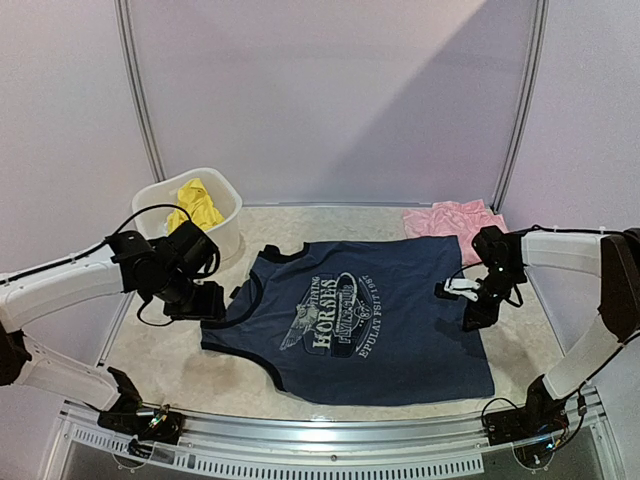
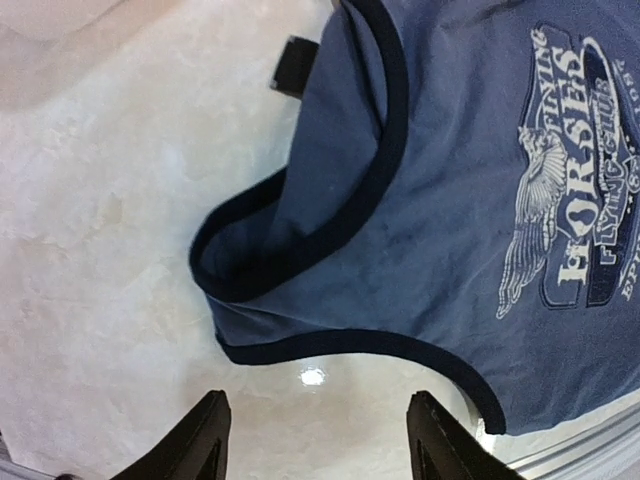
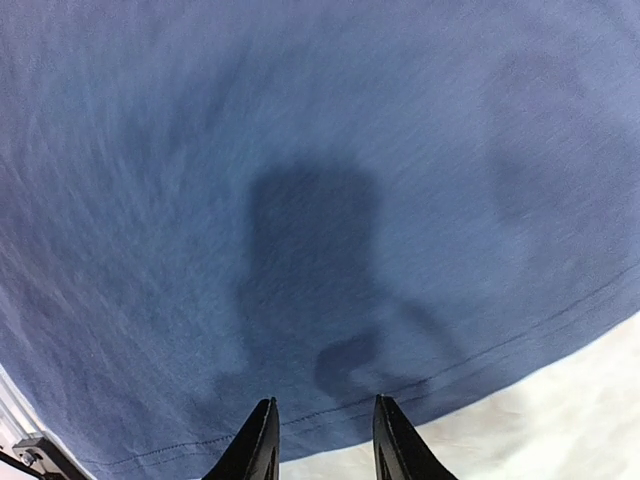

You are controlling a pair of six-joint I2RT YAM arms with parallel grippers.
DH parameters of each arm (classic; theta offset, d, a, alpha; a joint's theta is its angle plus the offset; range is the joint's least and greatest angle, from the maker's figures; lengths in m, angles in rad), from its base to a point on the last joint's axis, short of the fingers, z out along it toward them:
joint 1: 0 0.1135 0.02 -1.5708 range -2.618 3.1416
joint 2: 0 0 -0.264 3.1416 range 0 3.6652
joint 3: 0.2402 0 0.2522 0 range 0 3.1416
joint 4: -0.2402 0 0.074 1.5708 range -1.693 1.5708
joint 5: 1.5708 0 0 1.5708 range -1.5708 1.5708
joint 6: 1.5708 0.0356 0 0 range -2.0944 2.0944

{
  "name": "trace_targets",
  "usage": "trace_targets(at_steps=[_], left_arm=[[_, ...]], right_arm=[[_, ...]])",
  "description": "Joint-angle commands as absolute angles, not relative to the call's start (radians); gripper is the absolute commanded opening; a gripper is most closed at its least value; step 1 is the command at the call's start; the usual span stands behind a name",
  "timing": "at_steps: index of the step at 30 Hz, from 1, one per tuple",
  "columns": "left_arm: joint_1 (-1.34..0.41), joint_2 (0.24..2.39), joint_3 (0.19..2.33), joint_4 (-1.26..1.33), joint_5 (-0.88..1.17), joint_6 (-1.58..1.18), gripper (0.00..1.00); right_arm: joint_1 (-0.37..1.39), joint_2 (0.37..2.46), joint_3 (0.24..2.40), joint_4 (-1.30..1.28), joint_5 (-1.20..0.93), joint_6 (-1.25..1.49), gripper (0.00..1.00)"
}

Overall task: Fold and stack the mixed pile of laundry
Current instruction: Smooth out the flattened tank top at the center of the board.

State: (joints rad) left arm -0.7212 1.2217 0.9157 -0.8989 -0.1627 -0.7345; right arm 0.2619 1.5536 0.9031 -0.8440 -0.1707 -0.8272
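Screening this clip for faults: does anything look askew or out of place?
The navy top lies mostly flat, but its near shoulder strap is doubled over and rumpled instead of spread out. Nothing else stands out.

**Laundry items: layout and condition**
The navy sleeveless top [image 1: 350, 320] lies spread print-up at the centre of the desk [image 1: 150, 360], with its neck toward the left edge, its hem toward the right edge, and its dark-trimmed neckline rumpled. The pink ruffled piece [image 1: 455, 218] lies crumpled at the far right corner. The yellow piece [image 1: 197, 207] is bunched inside the white tub [image 1: 228, 235] at the far left corner.
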Motion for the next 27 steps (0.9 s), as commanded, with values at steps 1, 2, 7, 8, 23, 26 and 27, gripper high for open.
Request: trace_targets(at_steps=[1,2,7,8,23,26,27], left_arm=[[-0.63,1.157,0.982,-0.984,-0.314,-0.674,0.62],[-0.594,1.152,0.979,-0.932,-0.302,-0.655,0.61],[-0.458,1.253,0.962,-0.705,-0.151,-0.548,0.52],[-0.438,1.293,0.966,-0.676,-0.117,-0.53,0.5],[-0.345,1.774,0.985,-0.294,0.201,-0.506,0.38],[-0.366,1.826,0.994,-0.279,0.199,-0.508,0.38],[-0.372,1.842,0.998,-0.277,0.198,-0.509,0.38]], right_arm=[[0.269,1.563,0.987,-0.888,-0.231,-0.801,0.33],[0.27,1.565,1.002,-0.887,-0.235,-0.791,0.33],[0.289,1.595,1.053,-0.875,-0.235,-0.765,0.31],[0.296,1.603,1.058,-0.869,-0.23,-0.765,0.31],[0.311,1.702,1.044,-0.803,-0.2,-0.77,0.26],[0.311,1.702,1.034,-0.796,-0.188,-0.771,0.26],[0.311,1.703,1.033,-0.796,-0.187,-0.773,0.26]])
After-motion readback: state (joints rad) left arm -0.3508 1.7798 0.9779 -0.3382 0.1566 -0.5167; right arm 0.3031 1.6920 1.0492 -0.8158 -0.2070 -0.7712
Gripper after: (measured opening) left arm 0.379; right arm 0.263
